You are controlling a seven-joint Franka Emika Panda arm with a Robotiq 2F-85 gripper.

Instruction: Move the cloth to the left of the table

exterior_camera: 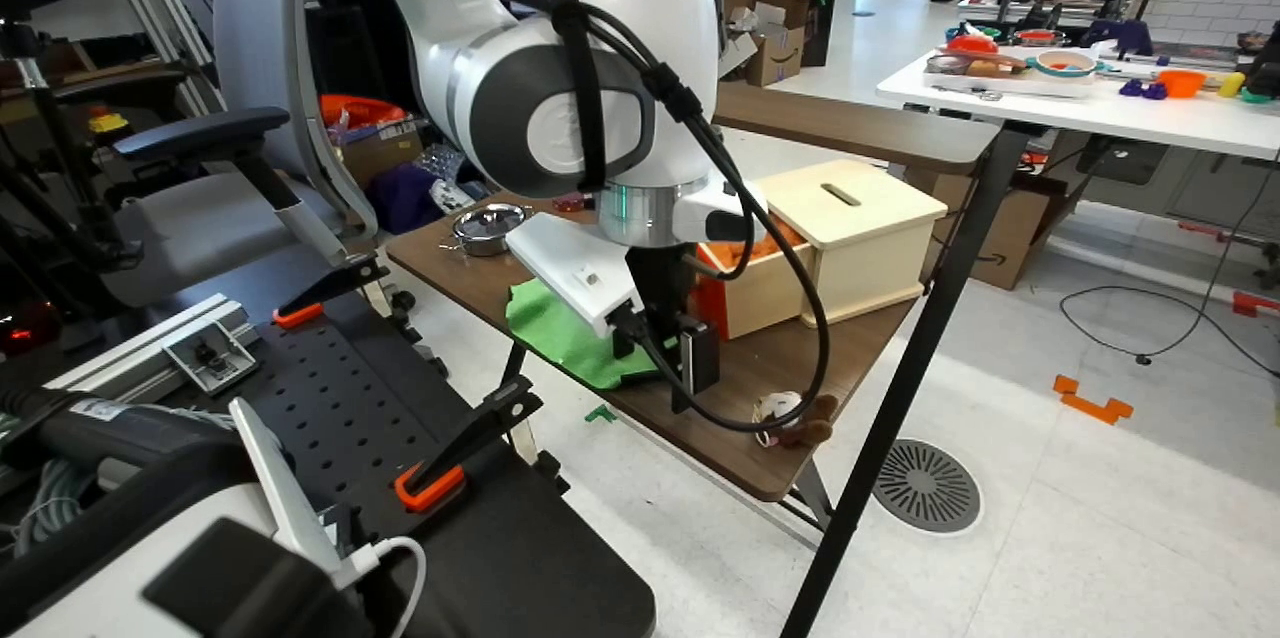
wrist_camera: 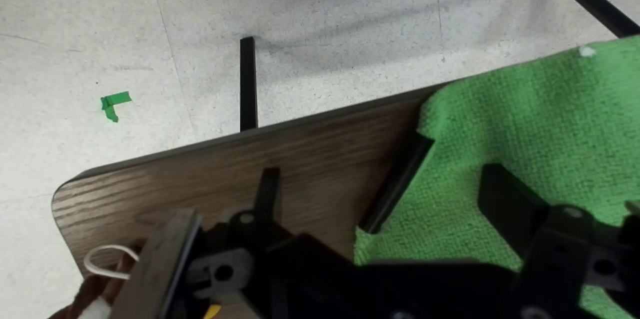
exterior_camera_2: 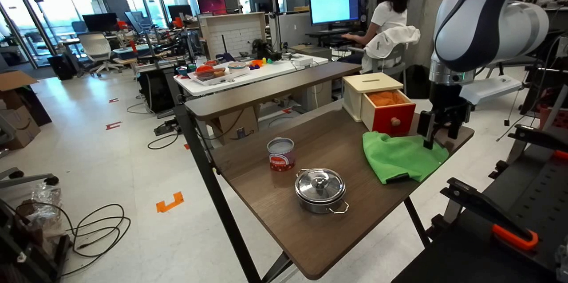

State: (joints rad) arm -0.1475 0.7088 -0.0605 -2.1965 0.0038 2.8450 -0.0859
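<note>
Robotiq gripper (wrist_camera: 382, 176) points down over brown table (exterior_camera_2: 328, 141); jaws spread wide, nothing gripped. Green cloth (exterior_camera_2: 401, 156) lies rumpled on the table, just in front of red-fronted drawer (exterior_camera_2: 386, 119) (touching or not, can't tell), reaching the table's edge on one side.

Key relation, per wrist view: cloth lies mostly to the right of the jaw gap, only its end btwn the fingertips. Black strip (wrist_camera: 396, 184) along that end runs slantwise thru the gap, steep to the closing line, so jaws straddle the margin, not the middle. One finger (wrist_camera: 512, 204) is over green fabric, its mate over brown wood. Contact w/ fabric: can't tell. Cloth's long axis: can't tell either, folds + gripper hide too much.

My read: step = lining up the grasp, carry not yet begun. Prob. needs slight descent, then a squeeze; wood-side finger should get low against the strip, else it may skid over & merely wrinkle the fabric.

Which end counts as "left": unclear from these views. If plush toy (exterior_camera: 820, 423) end, prob. the shorter carry; if steel pot (exterior_camera_2: 320, 190) end, cloth must stop short of pot + can (exterior_camera_2: 281, 154).
</note>
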